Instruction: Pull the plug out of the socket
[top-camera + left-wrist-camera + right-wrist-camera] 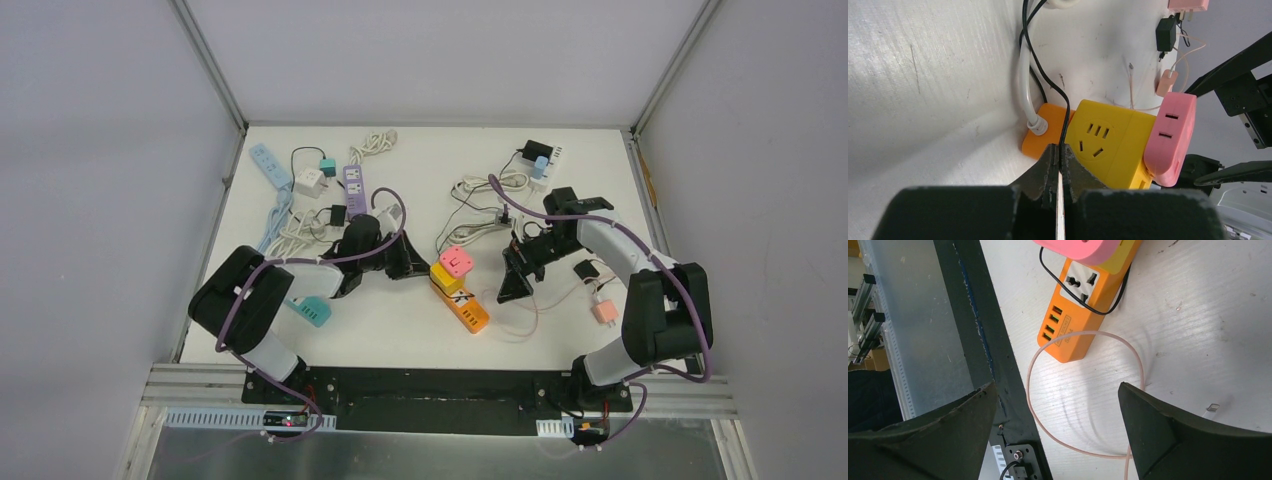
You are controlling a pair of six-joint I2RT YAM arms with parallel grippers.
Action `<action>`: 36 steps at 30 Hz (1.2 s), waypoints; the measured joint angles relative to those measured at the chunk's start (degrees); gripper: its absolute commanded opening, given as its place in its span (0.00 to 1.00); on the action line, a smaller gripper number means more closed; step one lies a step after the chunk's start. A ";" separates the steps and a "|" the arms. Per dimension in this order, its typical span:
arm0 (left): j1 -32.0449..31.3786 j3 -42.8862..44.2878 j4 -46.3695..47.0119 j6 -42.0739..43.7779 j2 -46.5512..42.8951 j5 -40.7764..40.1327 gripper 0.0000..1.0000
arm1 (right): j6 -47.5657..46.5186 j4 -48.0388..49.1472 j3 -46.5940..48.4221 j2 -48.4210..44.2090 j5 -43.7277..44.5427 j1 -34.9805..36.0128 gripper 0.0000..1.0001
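An orange power strip [468,308] lies mid-table. A yellow adapter cube [445,279] is plugged into it, and a pink plug [456,261] sits in the cube. In the left wrist view the yellow cube [1108,142], pink plug [1170,137] and orange strip [1045,127] are just beyond my left gripper [1059,150]. It is shut, and a black cable [1040,70] runs to its tips. I cannot tell if the cable is pinched. My right gripper [1058,405] is open wide, hovering near the strip's USB end [1073,320], to the strip's right in the top view [520,275].
A thin pink cable [1034,390] loops on the table under the right gripper. A pink charger [604,312] and a black adapter [586,269] lie at the right. Blue [270,165] and purple [355,185] strips, cords and a teal block [313,311] are at the left.
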 measured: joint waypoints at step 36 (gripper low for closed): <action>-2.01 36.46 -21.51 3.08 5.14 1.79 0.00 | -0.57 -0.02 0.63 -0.31 -3.63 -8.13 0.94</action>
